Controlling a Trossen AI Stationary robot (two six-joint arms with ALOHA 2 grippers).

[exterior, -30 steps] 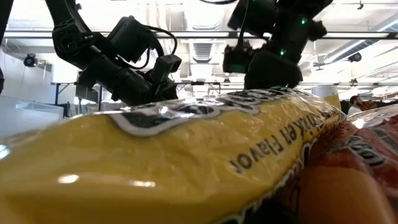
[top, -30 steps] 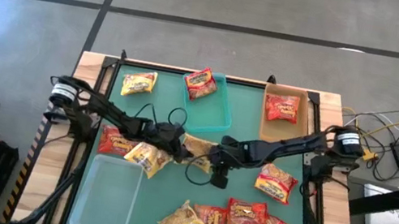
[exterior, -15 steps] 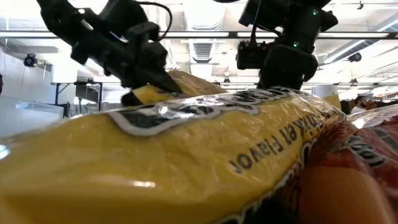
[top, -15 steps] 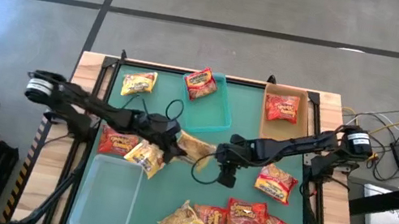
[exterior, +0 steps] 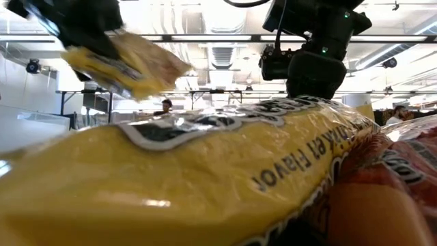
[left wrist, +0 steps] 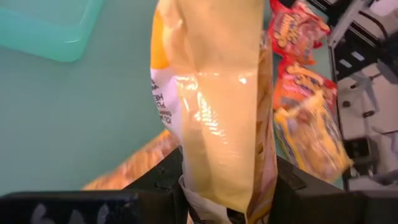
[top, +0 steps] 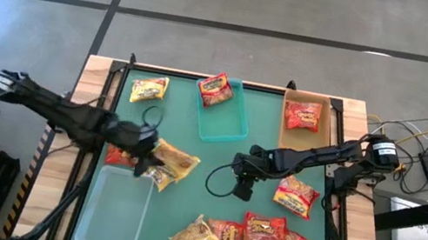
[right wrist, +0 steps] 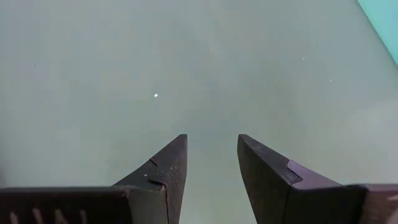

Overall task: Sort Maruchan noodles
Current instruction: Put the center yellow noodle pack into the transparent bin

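My left gripper (top: 152, 150) is shut on a yellow noodle packet (top: 178, 160) above the mat's left half; in the low view the packet (exterior: 126, 61) hangs in the air. My right gripper (top: 244, 176) hovers open over bare green mat (right wrist: 155, 74) near the centre. Other packets lie flat: a yellow one (top: 149, 89) at the far left, a red one (top: 215, 90) in the teal bin, a red one (top: 301, 115) in the tan bin, a red (top: 121, 155) and a yellow one (top: 158, 176) below my left gripper, and several along the near edge (top: 246, 236). My left gripper pinches one short end of the yellow packet (left wrist: 217, 186) between its two fingers (left wrist: 292, 186). The fingers slant down from the table's left. The packet is lifted clear of the mat and sticks out beyond the fingers toward the table's right.
The clear bin (top: 117, 207) sits at the near left, the teal bin (top: 231, 123) at the far centre, the tan bin (top: 300, 135) at the far right. An orange-red packet (top: 296, 196) lies right of my right gripper. A yellow packet (exterior: 205, 178) fills the low view's foreground.
My left gripper has carried the yellow packet from the mat's centre toward the table's left edge and lifted it higher. My right gripper has drawn back a little toward the right and stays over the centre.
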